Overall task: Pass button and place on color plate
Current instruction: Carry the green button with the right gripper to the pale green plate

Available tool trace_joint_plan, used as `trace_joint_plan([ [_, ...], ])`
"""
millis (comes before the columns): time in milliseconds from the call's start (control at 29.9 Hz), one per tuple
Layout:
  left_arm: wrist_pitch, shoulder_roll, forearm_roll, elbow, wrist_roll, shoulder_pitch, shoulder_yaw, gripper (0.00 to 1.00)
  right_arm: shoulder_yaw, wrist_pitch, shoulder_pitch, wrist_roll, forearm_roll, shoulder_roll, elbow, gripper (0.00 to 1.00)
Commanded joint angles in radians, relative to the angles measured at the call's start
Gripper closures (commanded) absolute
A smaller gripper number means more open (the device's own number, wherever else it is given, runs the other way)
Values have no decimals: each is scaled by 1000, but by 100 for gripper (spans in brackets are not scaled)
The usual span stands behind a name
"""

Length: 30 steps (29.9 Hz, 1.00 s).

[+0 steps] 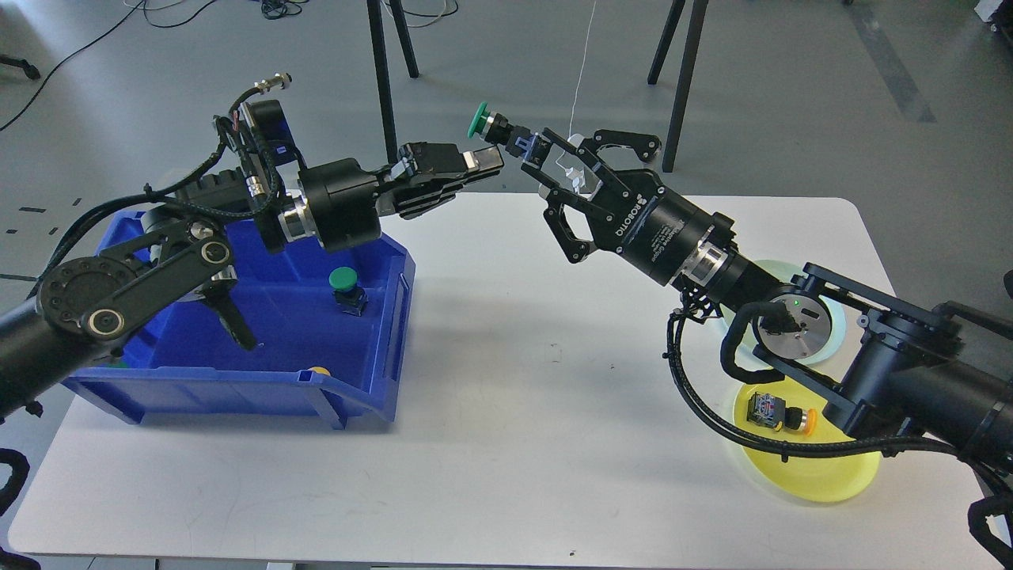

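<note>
White tabletop [514,396] lay below. Green-capped push button [498,131] was gripped by closed right gripper [546,158]; left gripper [475,162], beside it, appeared released. Withdrawal should be straight, without snagging.

We see a white table [506,443] with round corners. It sits on a smooth gray floor [791,87]. Far behind it stand thin black legs [385,71] of some stands. Black cables [158,12] lie on the far left floor. A darker gray stripe [886,63] runs across the far right floor.
</note>
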Motion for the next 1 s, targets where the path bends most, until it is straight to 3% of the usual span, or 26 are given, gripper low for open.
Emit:
trace_joint_plan([
  [0,2,-1,0,0,0,0,1,92,-1,0,2,-1,2,0,1,87],
  [267,2,-1,0,0,0,0,-1,88,-3,0,0,-1,2,0,4,91],
  [334,6,-1,-6,0,0,0,-5,77,8,0,-3,0,2,-5,4,91],
  [434,8,-3,-14,0,0,2,-11,45,34,0,-21,8,2,-23,9,94],
  [501,8,-3,-28,0,0,2,-11,31,75,0,-56,10,2,-67,11,95],
  [701,8,26,-98,25,0,14,-13,19,302,-5,-278,13,12,-181,47,97],
  [868,-3,121,-156,26,0,18,-11,15,544,-211,-550,8,60,-201,127,97],
  [969,-8,153,-176,25,0,35,-11,14,637,-454,-647,8,103,-186,170,97],
])
